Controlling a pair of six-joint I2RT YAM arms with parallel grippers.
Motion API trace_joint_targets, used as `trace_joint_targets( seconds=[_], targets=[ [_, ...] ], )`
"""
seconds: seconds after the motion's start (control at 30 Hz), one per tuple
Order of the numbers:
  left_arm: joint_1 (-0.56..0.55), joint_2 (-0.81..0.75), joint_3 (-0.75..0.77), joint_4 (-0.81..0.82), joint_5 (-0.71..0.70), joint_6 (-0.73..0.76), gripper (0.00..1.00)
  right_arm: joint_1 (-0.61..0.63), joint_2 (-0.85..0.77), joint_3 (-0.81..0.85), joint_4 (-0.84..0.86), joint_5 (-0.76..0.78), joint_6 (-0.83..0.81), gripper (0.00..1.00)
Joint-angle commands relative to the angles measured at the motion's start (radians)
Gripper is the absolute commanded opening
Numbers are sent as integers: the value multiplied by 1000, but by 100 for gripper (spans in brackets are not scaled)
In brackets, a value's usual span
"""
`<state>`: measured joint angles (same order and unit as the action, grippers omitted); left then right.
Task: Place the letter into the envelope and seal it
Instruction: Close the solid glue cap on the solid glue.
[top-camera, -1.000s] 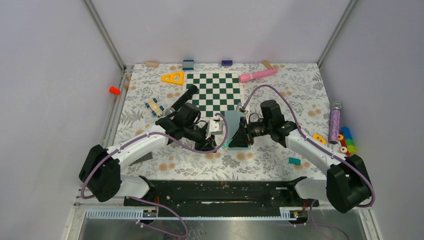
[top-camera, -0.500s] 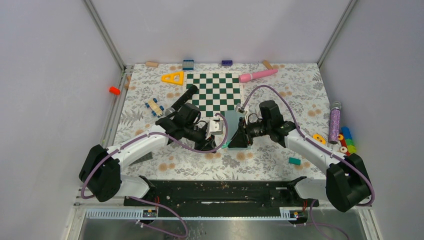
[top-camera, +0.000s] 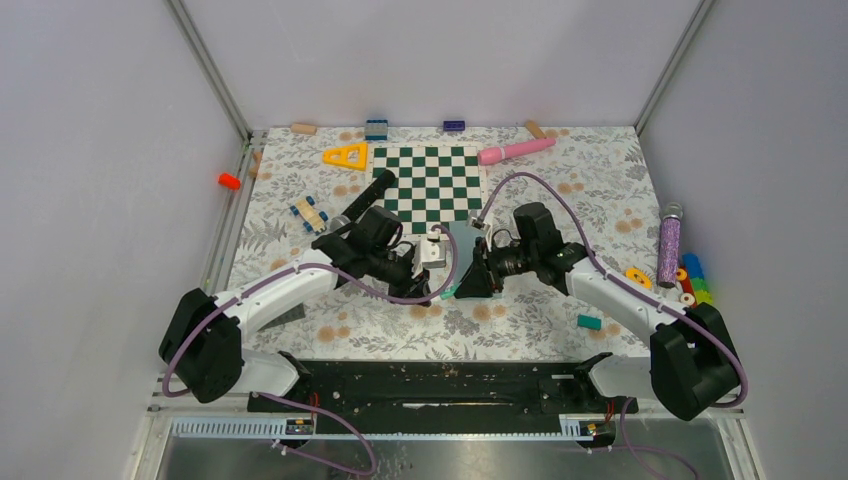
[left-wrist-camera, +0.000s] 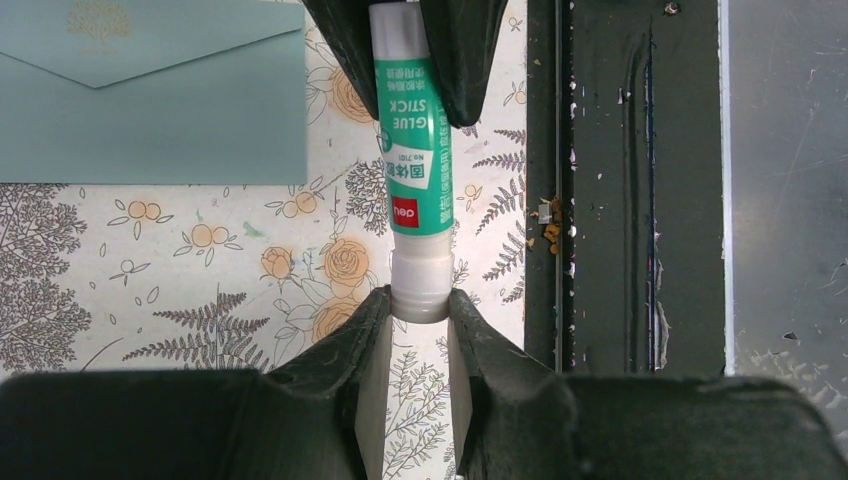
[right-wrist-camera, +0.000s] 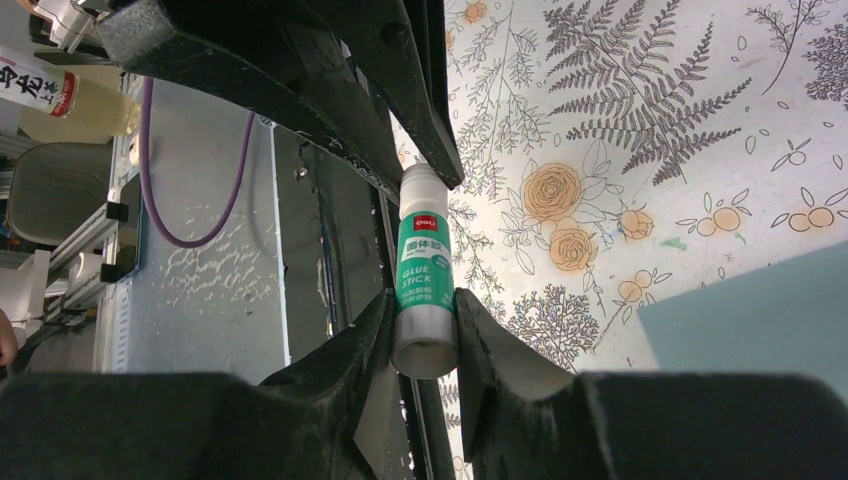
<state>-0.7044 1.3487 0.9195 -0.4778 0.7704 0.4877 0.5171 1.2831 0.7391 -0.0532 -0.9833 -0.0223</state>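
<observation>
1. Jaws of the left gripper (left-wrist-camera: 420, 312) are clamped on the white cap end of the glue stick (left-wrist-camera: 415, 150), on the near side of the chessboard (top-camera: 428, 185), below its middle.
2. The glue stick, green-labelled, spans level from one gripper to the other over the floral mat (top-camera: 600, 190), on the chessboard's near side.
3. The envelope (left-wrist-camera: 150, 110) lies flat on the mat just off the chessboard's near right corner, its triangular flap folded down. In the top view the arms partly hide it.
4. The right gripper (right-wrist-camera: 425, 335) sits below the chessboard's right edge, jaws clamped on the stick's base end.
</observation>
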Motion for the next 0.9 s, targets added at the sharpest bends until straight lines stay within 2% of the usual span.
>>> trace_joint_targets(
  seconds=[0.0, 0.13, 0.33, 0.87],
  targets=[
    [-6, -8, 60, 56, 25, -20, 0, 23, 15, 28, -21, 46, -27, 2],
    [-6, -1, 65, 56, 32, -36, 0, 33, 4, 29, -20, 79, -32, 2],
    [-5, 11, 68, 55, 45, -48, 0, 34, -5, 26, 21, 48, 15, 3],
    [49, -22, 2, 190, 33, -138, 0, -8, 22, 36, 71, -38, 123, 0]
  ],
)
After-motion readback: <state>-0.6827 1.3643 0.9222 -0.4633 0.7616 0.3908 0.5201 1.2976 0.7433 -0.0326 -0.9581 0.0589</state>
